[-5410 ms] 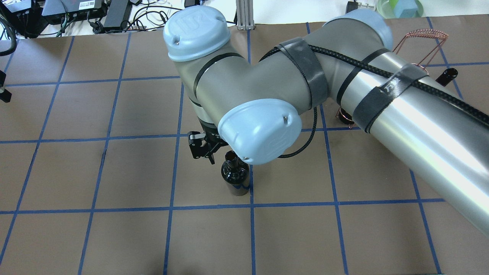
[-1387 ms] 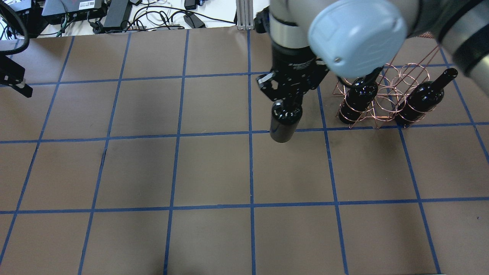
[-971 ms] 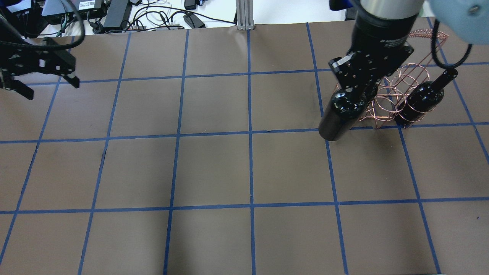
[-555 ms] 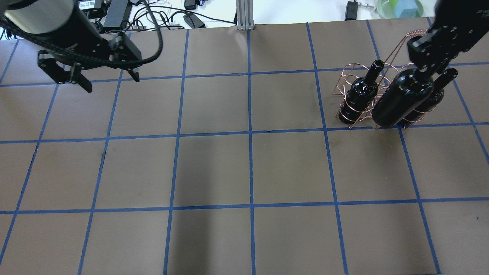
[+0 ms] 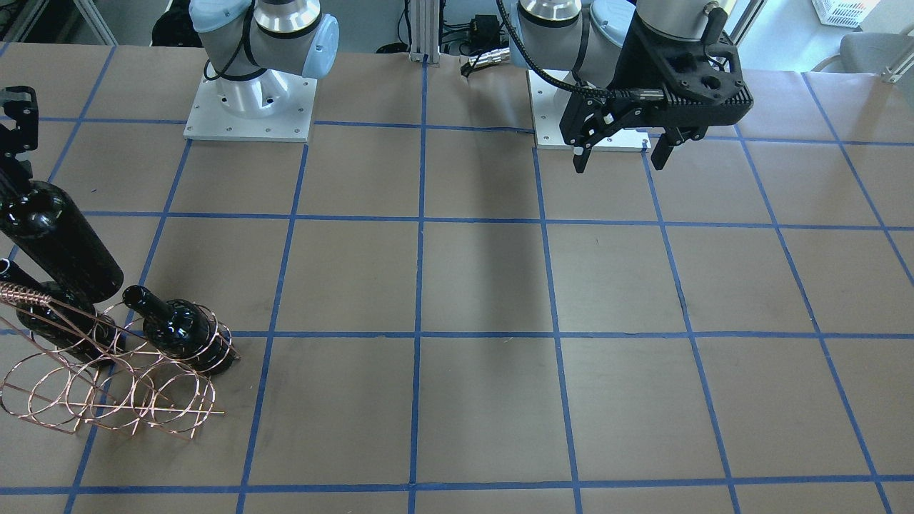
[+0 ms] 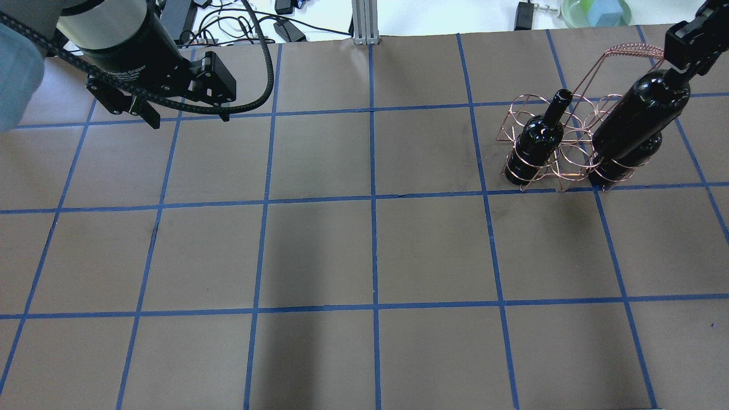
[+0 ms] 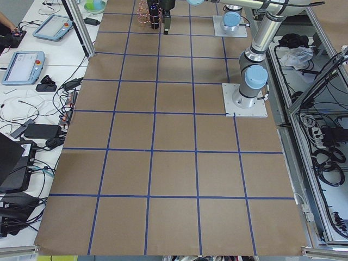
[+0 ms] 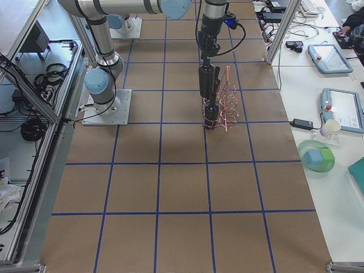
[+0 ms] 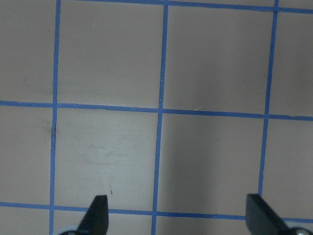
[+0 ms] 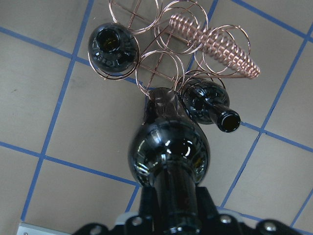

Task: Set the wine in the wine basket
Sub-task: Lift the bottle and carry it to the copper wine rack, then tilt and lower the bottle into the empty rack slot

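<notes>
Left gripper (image 6: 191, 121) hangs spread and empty; over the wine basket (image 6: 632, 51) — seated bottles (image 6: 535, 148) at both ends — the right gripper (image 6: 683, 62) clamps the neck of the wine (image 6: 638, 122), which next needs lowering into what seems the free middle loop.

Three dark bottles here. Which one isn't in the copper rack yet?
The wine bottle hanging by its neck from the right hand, above the wine basket. The second bottle and third bottle already sit in its loops.

Brown, blue-gridded table (image 6: 319, 250) with copper wine basket (image 6: 571, 161)
</notes>
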Controlling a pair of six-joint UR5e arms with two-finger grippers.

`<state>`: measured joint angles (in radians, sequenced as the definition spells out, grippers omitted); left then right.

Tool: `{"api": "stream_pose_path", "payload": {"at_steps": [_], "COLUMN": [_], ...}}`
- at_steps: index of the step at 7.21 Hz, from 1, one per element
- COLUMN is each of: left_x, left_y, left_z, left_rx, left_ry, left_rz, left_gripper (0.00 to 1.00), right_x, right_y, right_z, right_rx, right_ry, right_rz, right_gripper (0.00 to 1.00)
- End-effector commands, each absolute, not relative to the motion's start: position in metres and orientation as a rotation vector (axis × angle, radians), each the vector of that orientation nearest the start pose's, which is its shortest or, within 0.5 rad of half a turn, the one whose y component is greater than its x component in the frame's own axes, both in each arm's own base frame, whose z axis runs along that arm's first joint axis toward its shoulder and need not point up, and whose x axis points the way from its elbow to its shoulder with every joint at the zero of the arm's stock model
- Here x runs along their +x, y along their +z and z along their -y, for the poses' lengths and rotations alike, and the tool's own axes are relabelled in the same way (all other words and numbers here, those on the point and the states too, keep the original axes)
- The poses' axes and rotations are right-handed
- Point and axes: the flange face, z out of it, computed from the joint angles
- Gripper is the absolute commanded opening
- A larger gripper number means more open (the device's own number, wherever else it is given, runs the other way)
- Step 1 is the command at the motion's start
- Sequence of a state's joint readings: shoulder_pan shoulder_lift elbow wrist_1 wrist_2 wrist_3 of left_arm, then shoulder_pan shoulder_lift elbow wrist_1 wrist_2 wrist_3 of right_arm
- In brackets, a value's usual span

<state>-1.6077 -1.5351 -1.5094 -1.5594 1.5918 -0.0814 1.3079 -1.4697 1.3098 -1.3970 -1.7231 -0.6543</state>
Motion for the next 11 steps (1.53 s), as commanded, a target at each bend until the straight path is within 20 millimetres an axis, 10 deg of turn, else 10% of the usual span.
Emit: {"api": "stream_pose_path", "payload": {"at_steps": [1,11], "left_x": [-0.128,-0.124], "left_y": [0.544,0.541], "left_z": [0.489,0.486], "left_rx": [-0.04,-0.005], "left_ry": [-0.199,-0.193], "left_rz": [-3.117,-3.111], "left_gripper": [1.0,1.0], "right_x": [-0.027,-0.025], "right_y": [0.531,0.487], "right_z": [0.558,0.58], "right_rx": [-0.642,-0.637], "right_ry": [0.125,0.155], "right_rz": [-3.195,-3.153], "right_gripper": [0.0,0.0]}}
